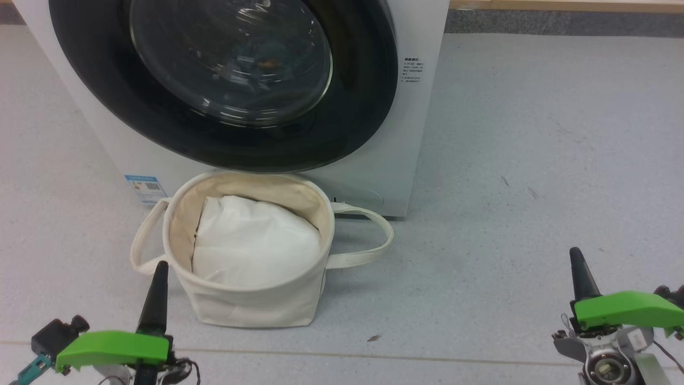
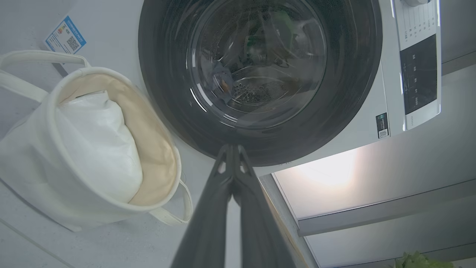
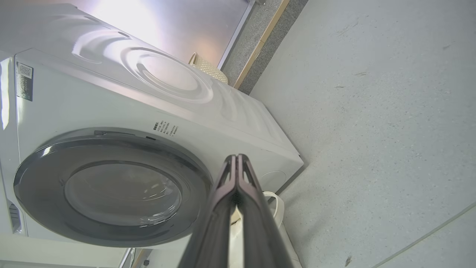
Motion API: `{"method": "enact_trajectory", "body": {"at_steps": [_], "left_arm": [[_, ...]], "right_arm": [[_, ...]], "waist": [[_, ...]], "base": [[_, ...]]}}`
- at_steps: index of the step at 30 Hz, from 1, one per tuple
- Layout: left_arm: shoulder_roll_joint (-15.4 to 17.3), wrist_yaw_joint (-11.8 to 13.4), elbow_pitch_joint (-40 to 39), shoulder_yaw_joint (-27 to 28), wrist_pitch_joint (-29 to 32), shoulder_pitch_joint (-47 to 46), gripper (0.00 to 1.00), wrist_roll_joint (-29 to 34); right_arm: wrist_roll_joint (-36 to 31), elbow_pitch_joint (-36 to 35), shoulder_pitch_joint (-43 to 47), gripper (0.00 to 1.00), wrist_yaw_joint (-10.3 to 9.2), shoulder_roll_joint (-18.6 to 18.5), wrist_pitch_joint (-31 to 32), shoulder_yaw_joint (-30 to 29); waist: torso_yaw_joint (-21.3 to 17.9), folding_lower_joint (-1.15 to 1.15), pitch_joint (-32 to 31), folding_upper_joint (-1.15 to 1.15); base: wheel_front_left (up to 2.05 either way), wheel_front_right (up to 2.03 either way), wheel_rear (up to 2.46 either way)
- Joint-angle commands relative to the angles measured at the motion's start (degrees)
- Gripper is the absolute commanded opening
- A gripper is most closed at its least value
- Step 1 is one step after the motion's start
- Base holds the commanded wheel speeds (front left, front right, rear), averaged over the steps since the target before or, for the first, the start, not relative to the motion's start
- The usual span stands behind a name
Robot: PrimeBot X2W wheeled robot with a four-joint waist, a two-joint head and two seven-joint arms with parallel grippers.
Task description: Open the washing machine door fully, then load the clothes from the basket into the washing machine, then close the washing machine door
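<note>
You're seeing the left gripper [image 1: 160, 266] and right gripper [image 1: 575, 251] hovering, fingers pressed together on nothing; the basket [image 1: 251, 305] is sitting on the floor [image 1: 534, 133] before the shut washing machine door [image 1: 101, 101].

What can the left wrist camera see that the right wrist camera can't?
Left wrist view: the white padding inside the basket, the blue label, the control panel, something blue behind the glass, likely the clothes, and the left gripper, fingers shut.
Right wrist view: the machine's side panel with its pressed-in rings, a wide stretch of floor, and the right gripper, fingers shut.
Both: the washing machine with its washing machine door closed, plus some of the basket.
</note>
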Motion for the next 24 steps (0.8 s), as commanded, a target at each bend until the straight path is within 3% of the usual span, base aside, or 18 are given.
{"method": "enact_trajectory", "body": {"at_steps": [1,24], "left_arm": [[0.3,0.1,-2.3,1.8,0.3,-1.3,0.0,-1.0],[-1.9,0.2,-4.8,4.7,4.2,0.7,0.0,-11.6]], "right_arm": [[1.2,-2.2,-1.0,0.0,0.02,0.0,0.4,0.3],[13.7,-3.5,0.4,0.0,0.0,1.5,4.3,-1.9]], "waist": [[0.0,0.0,0.0,0.0],[-0.4,0.0,-1.0,0.0]], "base": [[0.0,0.0,0.0],[0.0,0.0,0.0]]}}
